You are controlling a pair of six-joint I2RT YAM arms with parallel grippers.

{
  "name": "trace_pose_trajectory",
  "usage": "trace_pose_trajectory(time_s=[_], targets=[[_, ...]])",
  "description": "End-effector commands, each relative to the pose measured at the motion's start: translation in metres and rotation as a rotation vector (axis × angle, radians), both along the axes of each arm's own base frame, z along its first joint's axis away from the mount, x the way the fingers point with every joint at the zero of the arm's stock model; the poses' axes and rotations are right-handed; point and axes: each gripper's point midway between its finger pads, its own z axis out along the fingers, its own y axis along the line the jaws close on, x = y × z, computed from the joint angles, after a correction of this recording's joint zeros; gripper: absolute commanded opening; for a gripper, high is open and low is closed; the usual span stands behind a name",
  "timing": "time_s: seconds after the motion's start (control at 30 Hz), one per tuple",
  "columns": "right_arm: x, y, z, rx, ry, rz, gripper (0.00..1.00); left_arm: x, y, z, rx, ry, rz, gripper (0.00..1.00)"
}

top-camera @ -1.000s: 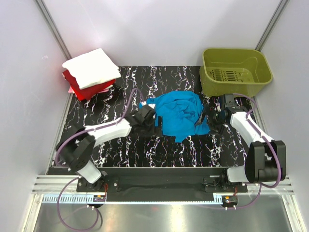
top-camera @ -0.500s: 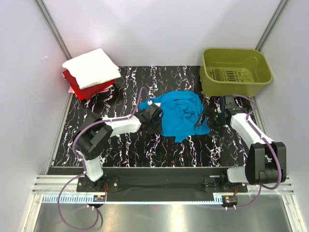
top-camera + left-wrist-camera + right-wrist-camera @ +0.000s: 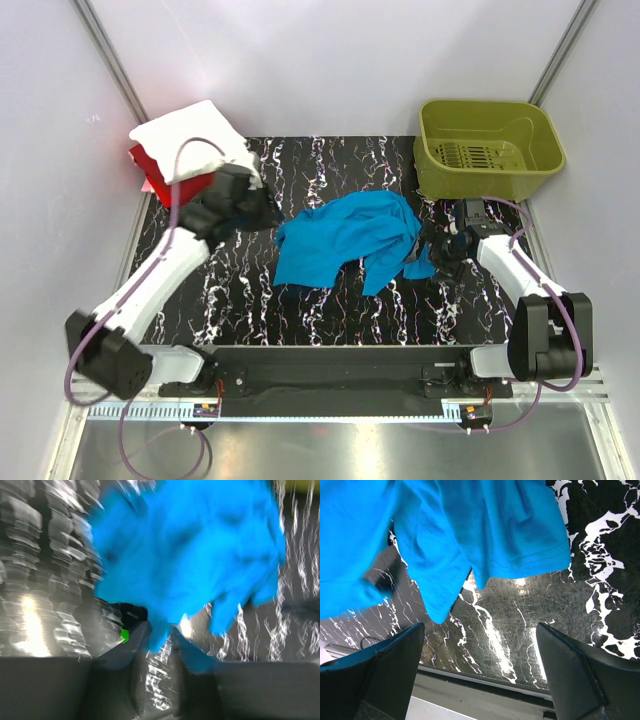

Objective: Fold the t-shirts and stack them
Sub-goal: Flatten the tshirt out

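- Three t-shirts are seen on the black marbled table (image 3: 240,300), two of them stacked and one loose.
- One folded white t-shirt (image 3: 190,140) is laid on top of the red t-shirt (image 3: 165,187) at the far left corner of the table; only the red one's near edge is visible under it.
- One turquoise-blue t-shirt (image 3: 340,240) is spread unfolded and wrinkled across the middle of the table, between the two grippers and well apart from the stack.
- The left gripper (image 3: 262,210) is reached far out over the table, just beside the stack and at the far left edge of the turquoise-blue t-shirt.
- In the blurred left wrist view, a narrow tip of the blue cloth is seen beyond the closely set fingers (image 3: 127,642), but the shirt is not pinched there.
- The right gripper (image 3: 447,245) is placed at the right edge of the turquoise-blue t-shirt, near the basket.
- In the right wrist view its fingers (image 3: 395,675) are spread wide apart with nothing between them; a hemmed sleeve edge of the blue cloth is seen beyond them, over the marbled surface.
- One olive-green basket (image 3: 490,150) is set at the far right corner, and no cloth is seen inside it.
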Motion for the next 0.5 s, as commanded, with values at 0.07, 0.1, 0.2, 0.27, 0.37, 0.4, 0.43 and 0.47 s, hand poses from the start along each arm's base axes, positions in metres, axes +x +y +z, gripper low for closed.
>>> trace_pose_trajectory(time_s=[0.07, 0.1, 0.2, 0.27, 0.37, 0.4, 0.43, 0.47], targets=[[0.002, 0.002, -0.003, 0.002, -0.017, 0.012, 1.0, -0.041, 0.068, -0.068, 0.166, 0.258, -0.006, 0.7], [0.001, 0.003, -0.003, 0.005, -0.014, 0.013, 1.0, -0.045, 0.072, -0.076, 0.163, 0.28, -0.003, 0.72], [0.0, 0.003, -0.001, 0.008, -0.02, 0.014, 1.0, -0.06, 0.073, -0.091, 0.117, 0.297, 0.015, 0.79], [0.0, 0.004, 0.001, 0.012, -0.026, 0.015, 1.0, -0.067, 0.07, -0.097, 0.073, 0.292, 0.022, 0.8], [-0.001, 0.005, -0.001, 0.018, -0.022, 0.022, 1.0, -0.079, 0.061, -0.099, -0.011, 0.281, 0.023, 0.78], [0.0, 0.005, -0.001, 0.019, -0.023, 0.023, 1.0, -0.082, 0.058, -0.096, -0.038, 0.262, 0.024, 0.75], [0.0, 0.006, -0.002, 0.021, -0.021, 0.023, 1.0, -0.085, 0.054, -0.097, -0.05, 0.257, 0.01, 0.75], [0.0, 0.006, -0.002, 0.024, -0.021, 0.023, 1.0, -0.09, 0.049, -0.103, -0.069, 0.251, -0.009, 0.75]])
